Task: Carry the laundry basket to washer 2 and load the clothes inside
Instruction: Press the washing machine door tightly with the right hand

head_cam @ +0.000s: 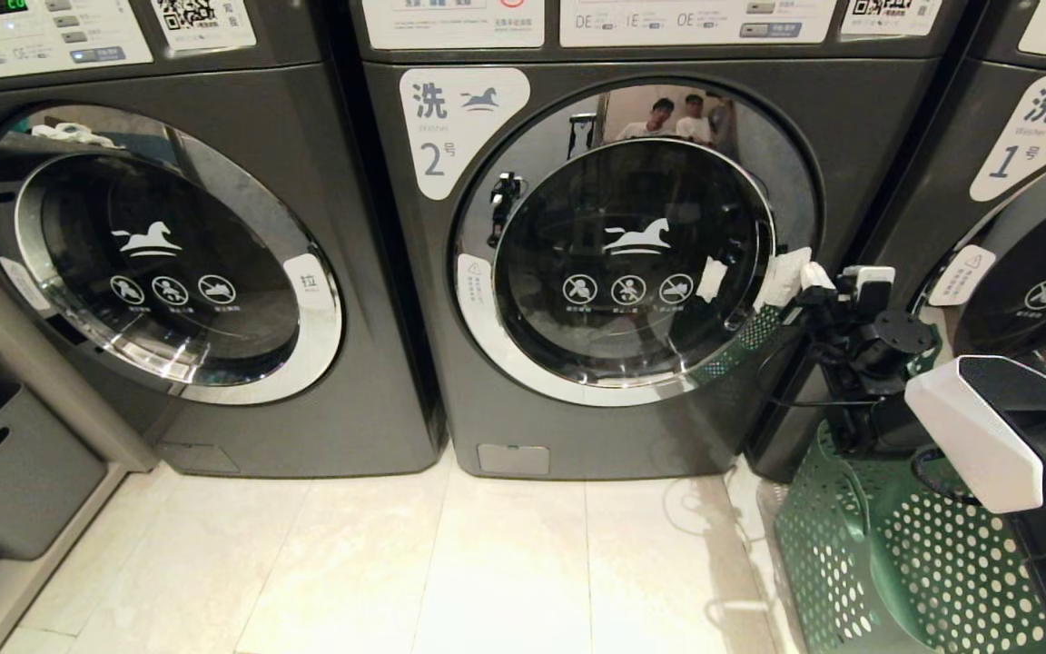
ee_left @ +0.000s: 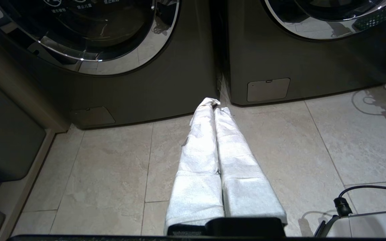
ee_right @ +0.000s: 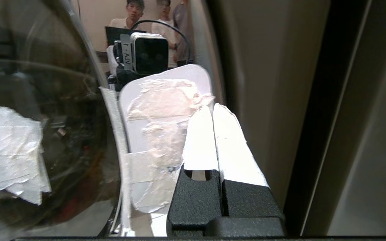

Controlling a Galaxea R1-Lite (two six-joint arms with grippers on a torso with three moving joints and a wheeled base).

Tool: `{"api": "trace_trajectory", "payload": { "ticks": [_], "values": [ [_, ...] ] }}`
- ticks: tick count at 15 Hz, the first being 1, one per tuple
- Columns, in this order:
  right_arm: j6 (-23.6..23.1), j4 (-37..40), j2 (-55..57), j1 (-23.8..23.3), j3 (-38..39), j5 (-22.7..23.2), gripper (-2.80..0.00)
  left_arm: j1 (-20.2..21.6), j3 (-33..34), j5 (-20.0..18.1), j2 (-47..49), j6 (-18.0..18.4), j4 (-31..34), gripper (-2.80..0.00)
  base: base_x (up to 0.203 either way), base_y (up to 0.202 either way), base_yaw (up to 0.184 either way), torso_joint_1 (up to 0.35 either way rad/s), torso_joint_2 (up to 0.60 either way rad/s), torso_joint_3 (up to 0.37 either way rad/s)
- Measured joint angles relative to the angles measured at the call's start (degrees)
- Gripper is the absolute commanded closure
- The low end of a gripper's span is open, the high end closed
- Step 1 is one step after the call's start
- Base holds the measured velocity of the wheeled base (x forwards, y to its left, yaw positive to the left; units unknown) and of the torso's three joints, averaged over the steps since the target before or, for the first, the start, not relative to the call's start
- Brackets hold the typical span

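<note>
Washer 2 (head_cam: 464,132), dark grey with a horse-and-2 label, stands in the middle with its round chrome-rimmed door (head_cam: 632,263) closed. My right gripper (head_cam: 795,277) is shut with nothing in it; its white-wrapped tips (ee_right: 212,107) are at the white taped handle tab (ee_right: 159,134) on the door's right edge. The green laundry basket (head_cam: 850,554) with dotted walls stands on the floor at the lower right, under my right arm. The clothes are hidden. My left gripper (ee_left: 215,104) hangs low and shut, pointing at the floor by the gap between two machines.
Washer 1 (head_cam: 1027,150) stands right of washer 2, behind the basket. Another like machine (head_cam: 160,263) is on the left, with a grey storage bin (head_cam: 5,463) beside it. Pale tiled floor (head_cam: 450,563) lies in front. People show reflected in the door rim (head_cam: 677,113).
</note>
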Motion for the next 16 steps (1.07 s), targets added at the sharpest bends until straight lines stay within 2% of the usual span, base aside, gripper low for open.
{"api": "trace_trajectory", "payload": {
  "ticks": [4, 12, 14, 16],
  "values": [
    [0.9, 1.1, 1.3, 0.2, -1.3, 0.0, 0.00, 0.0, 0.0, -0.1, 0.0, 0.0, 0.0, 0.00, 0.000, 0.000, 0.000, 0.000, 0.00, 0.000],
    [1.4, 1.0, -1.2, 2.9, 4.4, 0.1, 0.00, 0.0, 0.1, -0.1, 0.0, -0.1, 0.0, 0.00, 0.000, 0.000, 0.000, 0.000, 0.00, 0.000],
    [1.6, 3.2, -1.4, 3.0, 3.2, 0.3, 0.00, 0.0, 0.1, -0.1, 0.0, -0.1, 0.0, 0.00, 0.000, 0.000, 0.000, 0.000, 0.00, 0.000],
    [4.0, 7.7, -1.6, 3.1, 1.3, 0.2, 0.00, 0.0, 0.1, -0.1, 0.0, -0.1, 0.0, 0.00, 0.000, 0.000, 0.000, 0.000, 0.00, 0.000]
  ]
}}
